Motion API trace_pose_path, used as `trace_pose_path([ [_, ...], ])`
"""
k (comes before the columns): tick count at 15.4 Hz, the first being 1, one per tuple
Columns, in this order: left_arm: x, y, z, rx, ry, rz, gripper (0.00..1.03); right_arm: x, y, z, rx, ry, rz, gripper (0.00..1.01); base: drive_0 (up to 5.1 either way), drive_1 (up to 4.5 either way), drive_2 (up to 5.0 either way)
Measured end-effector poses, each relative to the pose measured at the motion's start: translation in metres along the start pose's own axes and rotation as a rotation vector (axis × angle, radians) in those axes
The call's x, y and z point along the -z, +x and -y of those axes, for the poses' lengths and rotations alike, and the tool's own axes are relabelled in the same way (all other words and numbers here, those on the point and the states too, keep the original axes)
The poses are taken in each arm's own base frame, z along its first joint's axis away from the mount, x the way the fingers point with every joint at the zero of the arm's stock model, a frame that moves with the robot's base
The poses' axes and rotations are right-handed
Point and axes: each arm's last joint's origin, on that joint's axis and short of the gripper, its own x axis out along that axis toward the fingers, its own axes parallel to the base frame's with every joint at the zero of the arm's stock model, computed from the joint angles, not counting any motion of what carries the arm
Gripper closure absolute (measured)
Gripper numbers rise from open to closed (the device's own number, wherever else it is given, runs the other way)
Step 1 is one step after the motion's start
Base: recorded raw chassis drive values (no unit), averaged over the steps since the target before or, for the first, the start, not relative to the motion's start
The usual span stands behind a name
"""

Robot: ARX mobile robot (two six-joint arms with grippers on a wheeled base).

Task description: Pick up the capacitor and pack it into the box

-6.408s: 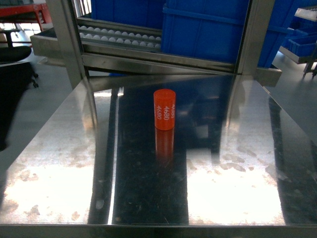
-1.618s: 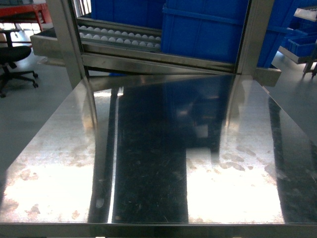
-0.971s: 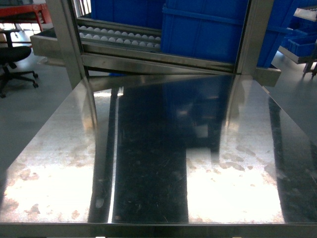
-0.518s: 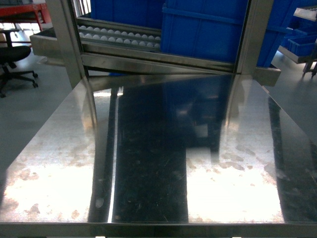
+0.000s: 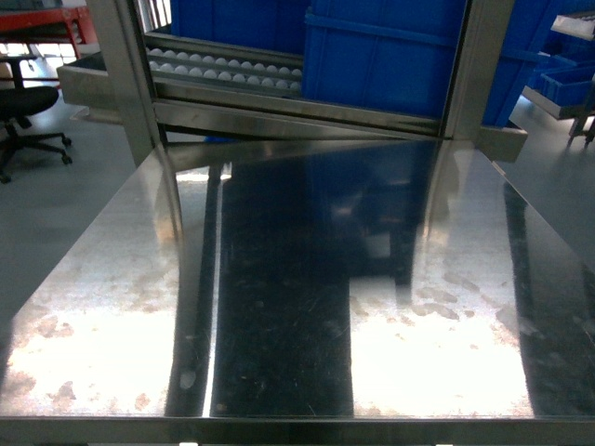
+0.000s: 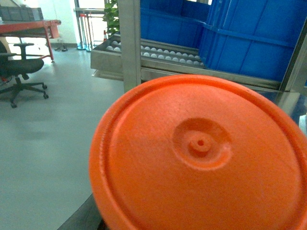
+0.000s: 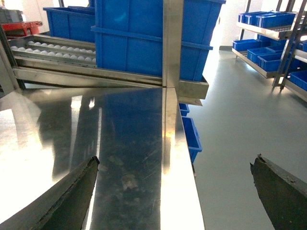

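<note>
Gone from the table, the capacitor fills the left wrist view, seemingly held; right gripper gapes empty; next, find the box.

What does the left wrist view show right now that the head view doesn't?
Only the left wrist view shows the orange capacitor, its round end face filling most of the picture right against the camera; the left claw itself is hidden behind it. It also shows a green plant.

Only the head view shows the whole steel table top, with nothing standing on it and neither claw in sight.

Both show the blue bins, the roller rack, the office chair and the grey floor.
</note>
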Motion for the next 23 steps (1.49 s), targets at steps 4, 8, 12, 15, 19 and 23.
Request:
trace_pose_path([
  [4, 0.0, 0.0, 0.0, 0.0, 0.0, 0.0, 0.59, 0.0, 0.0, 0.0, 0.0, 0.0, 0.0, 0.03, 0.0, 0.0, 0.0],
  [8, -0.0003, 0.0, 0.0, 0.0, 0.0, 0.003, 0.59, -0.0002, 0.0, 0.0, 0.0, 0.0, 0.002, 0.03, 0.0, 0.0, 0.0],
  [12, 0.0, 0.0, 0.0, 0.0, 0.001, 0.0, 0.59, 0.0, 0.0, 0.0, 0.001, 0.001, 0.0, 0.03, 0.0, 0.0, 0.0],
  [15, 0.0001, 0.0, 0.0, 0.0, 0.003, -0.001, 0.59, 0.0, 0.0, 0.0, 0.0, 0.001, 0.0, 0.03, 0.0, 0.0, 0.0],
  [19, 0.0, 0.0, 0.0, 0.0, 0.003, 0.0, 0.59, 0.0, 0.0, 0.0, 0.0, 0.0, 0.0, 0.03, 0.0, 0.0, 0.0],
  [23, 0.0, 0.0, 0.0, 0.0, 0.003, 0.0, 0.59, -0.0001, 0.0, 0.0, 0.0, 0.0, 0.001, 0.03, 0.0, 0.0, 0.0],
])
